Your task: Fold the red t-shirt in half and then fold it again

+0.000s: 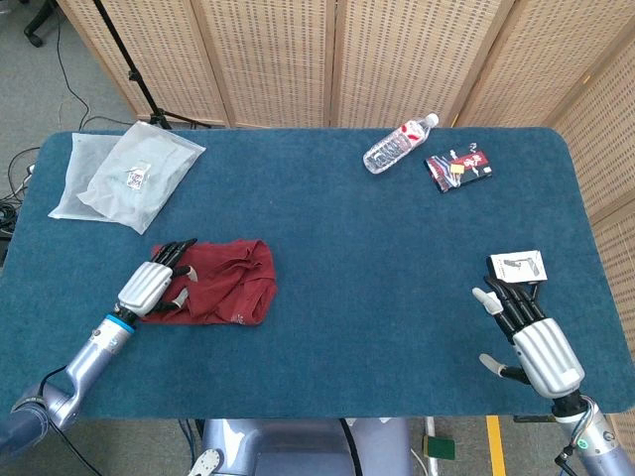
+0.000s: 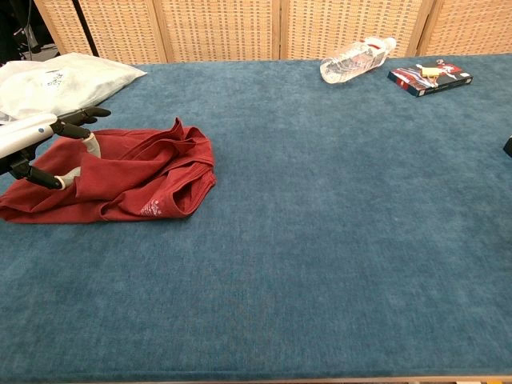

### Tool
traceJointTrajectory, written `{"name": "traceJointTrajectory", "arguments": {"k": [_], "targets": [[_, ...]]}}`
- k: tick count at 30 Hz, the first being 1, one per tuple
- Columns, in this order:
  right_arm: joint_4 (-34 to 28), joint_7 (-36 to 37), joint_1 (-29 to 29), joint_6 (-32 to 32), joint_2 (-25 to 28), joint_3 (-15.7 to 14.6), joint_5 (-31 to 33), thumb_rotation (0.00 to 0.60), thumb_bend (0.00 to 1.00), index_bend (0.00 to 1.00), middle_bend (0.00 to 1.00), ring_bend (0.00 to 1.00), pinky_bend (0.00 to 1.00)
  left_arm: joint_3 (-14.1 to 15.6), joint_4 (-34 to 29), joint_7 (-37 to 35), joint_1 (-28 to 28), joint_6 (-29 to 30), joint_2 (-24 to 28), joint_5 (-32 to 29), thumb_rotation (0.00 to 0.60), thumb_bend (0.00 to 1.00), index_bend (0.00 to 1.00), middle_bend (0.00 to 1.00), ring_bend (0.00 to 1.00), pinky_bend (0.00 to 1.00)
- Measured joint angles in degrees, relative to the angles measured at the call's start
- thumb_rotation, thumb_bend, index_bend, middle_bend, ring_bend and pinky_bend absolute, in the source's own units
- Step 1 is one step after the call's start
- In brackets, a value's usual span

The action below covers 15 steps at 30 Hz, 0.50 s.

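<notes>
**A:** Left hand point(image 1: 154, 285) is over the near-left end of the red t-shirt point(image 1: 223, 282), fingers spread, nothing gripped as far as I can tell. The shirt sits in a rumpled heap on the left side of the table point(image 1: 357, 258), toward the front.

**B:** Not folded neatly, is it? I'd judge it needs flattening first: pinch one edge only, lift low, and draw it across so the layers underneath don't drag along.

**A:** Agreed. Fingertips point(image 2: 98, 111) point out over the cloth in the chest view. They touch the fabric.

**B:** And the right hand point(image 1: 526, 337)?

**A:** Far off at the near-right corner, fingers apart, holding nothing. A second hand on the opposite edge would help the fold land square.

**B:** Anything in the way?

**A:** Not much. The plastic bag point(image 1: 124, 174) lies behind the shirt, apart from it. The water bottle point(image 1: 397, 145) and dark packet point(image 1: 458, 167) sit at the back. A small card point(image 1: 517, 266) lies just beyond the right fingers.
</notes>
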Motion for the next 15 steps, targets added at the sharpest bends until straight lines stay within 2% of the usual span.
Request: {"name": "traceJointTrajectory", "arguments": {"k": [8, 15], "targets": [[-0.1, -0.18, 0.02, -0.1, -0.03, -0.04, -0.06, 0.6, 0.0, 0.0, 0.0, 0.0, 0.1, -0.09, -0.01, 0.32, 0.05, 1.87, 0.21, 0.36, 0.6, 0.54, 0.63, 0.0, 0.0, 0.0], [-0.13, -0.28, 0.02, -0.17, -0.06, -0.04, -0.02, 0.6, 0.0, 0.0, 0.0, 0.0, 0.1, -0.09, -1.33, 2.47, -0.38, 5.25, 0.78, 1.93, 0.6, 0.54, 0.66, 0.0, 0.0, 0.0]]}}
